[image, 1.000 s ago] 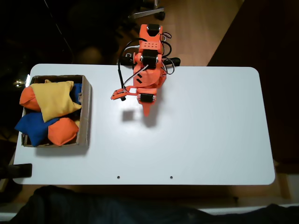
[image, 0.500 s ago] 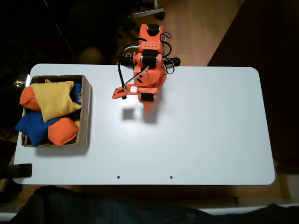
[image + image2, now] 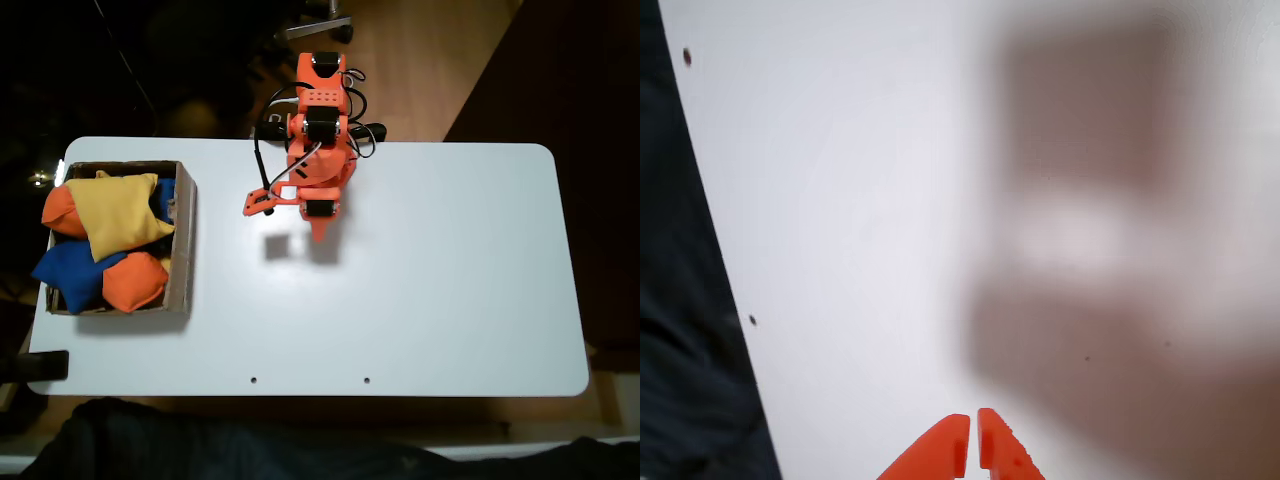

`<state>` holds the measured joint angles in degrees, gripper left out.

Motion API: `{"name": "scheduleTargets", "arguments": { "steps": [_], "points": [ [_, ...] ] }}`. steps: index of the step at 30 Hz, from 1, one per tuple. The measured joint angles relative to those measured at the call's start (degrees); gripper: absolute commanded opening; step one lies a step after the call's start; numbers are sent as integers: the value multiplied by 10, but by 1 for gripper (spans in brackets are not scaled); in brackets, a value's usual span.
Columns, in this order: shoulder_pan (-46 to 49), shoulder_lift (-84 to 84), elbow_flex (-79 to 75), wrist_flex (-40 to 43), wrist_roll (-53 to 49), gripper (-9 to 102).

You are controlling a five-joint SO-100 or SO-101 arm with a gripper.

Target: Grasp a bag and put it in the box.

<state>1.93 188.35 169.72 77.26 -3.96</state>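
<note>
Atop the box point(image 3: 183, 240), the bag point(image 3: 118, 214) lies diagonally.

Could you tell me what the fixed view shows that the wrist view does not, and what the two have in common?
The fixed view alone takes in the cardboard box at the table's left end, holding the yellow bag on top of orange bags and a blue bag, plus the folded orange arm. The wrist view alone gives a close look at the gripper, its jaws shut with nothing between them. Both show the white table and its two small holes near one edge.
</note>
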Motion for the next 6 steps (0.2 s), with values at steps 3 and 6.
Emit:
{"name": "scheduleTargets", "arguments": {
  "steps": [3, 6],
  "points": [
    [-7, 0, 0, 0, -6, 0],
    [-8, 0, 0, 0, -8, 0]
  ]
}}
